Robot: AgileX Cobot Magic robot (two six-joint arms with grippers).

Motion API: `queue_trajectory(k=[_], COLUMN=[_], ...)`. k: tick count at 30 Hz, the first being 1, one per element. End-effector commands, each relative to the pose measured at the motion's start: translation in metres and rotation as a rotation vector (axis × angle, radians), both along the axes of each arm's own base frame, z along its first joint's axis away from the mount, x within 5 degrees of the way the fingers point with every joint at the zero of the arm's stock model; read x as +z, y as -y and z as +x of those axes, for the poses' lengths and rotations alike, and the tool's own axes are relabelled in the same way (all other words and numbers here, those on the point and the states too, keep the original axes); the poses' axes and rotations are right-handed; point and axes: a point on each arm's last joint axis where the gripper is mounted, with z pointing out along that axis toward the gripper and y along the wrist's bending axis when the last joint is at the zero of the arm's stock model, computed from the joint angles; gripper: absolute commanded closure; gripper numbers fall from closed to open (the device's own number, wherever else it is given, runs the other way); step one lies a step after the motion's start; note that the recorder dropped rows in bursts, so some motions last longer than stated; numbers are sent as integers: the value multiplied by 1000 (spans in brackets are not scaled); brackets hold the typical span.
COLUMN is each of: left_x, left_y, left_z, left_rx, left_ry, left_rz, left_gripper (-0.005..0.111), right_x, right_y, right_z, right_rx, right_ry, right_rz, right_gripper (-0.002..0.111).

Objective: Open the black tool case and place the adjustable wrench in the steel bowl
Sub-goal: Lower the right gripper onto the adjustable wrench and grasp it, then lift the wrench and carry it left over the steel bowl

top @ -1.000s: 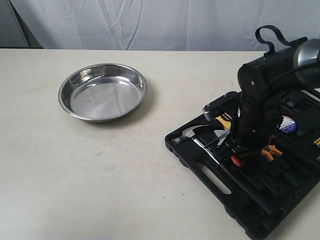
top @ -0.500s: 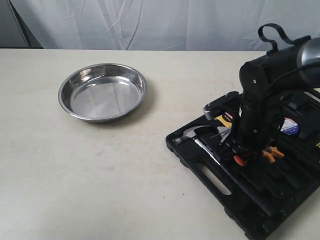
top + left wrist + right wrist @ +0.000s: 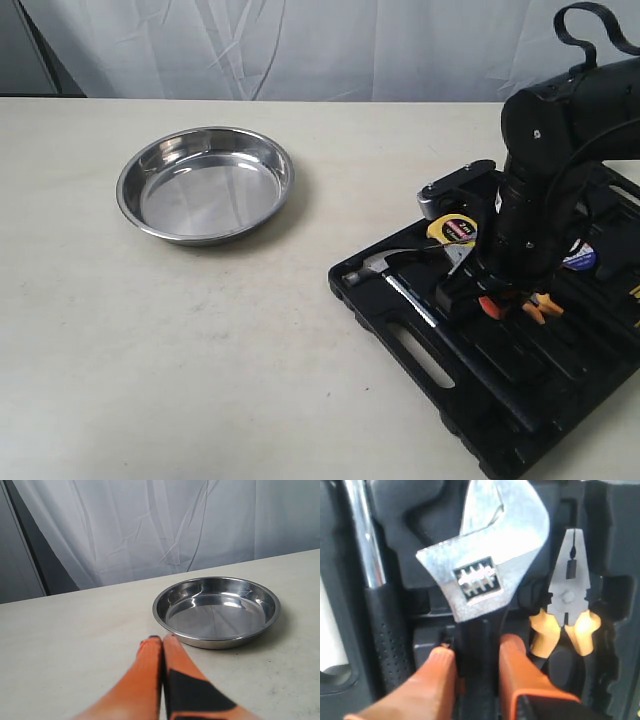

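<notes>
The black tool case (image 3: 500, 400) lies open at the right. In the right wrist view my right gripper (image 3: 477, 652) is shut on the black handle of the adjustable wrench (image 3: 480, 580), one orange finger on each side, just below its shiny silver head. In the exterior view that gripper (image 3: 486, 302) is low over the case, with the wrench head (image 3: 456, 256) poking out beside it. The steel bowl (image 3: 205, 185) sits empty at the far left. My left gripper (image 3: 161, 641) is shut on nothing, well above the table just short of the steel bowl (image 3: 216, 611).
In the case, a steel claw hammer (image 3: 385, 265) lies on one side of the wrench and orange-handled pliers (image 3: 540, 305) on the other. A yellow tape measure (image 3: 452, 230) sits behind them. A white curtain backs the table.
My right arm has risen a little over the case, and the wrench head has moved along with it. The bowl has not moved.
</notes>
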Motion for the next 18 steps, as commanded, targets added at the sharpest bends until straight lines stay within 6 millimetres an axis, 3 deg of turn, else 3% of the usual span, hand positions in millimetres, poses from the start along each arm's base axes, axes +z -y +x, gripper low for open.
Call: queue_trajectory(k=[1,7,13,18], left_x=[1,1,1,1], left_y=[0,0,0,0], left_z=[0,0,0,0], left_rx=[-4,-4,-4,-4], left_ry=[5,5,5,5], left_rz=[3,3,3,3], left_gripper=[106,106,106,106], right_x=[7,27,60,79], right_y=[3,4,-2,-21], right_z=[-4,-10,-5,17], right_rx=[-14,-63,-79,-35], right_ry=[-56,-154,-55,114], right_rz=[-22,-52,37,216], right_gripper=[108,108,108,108])
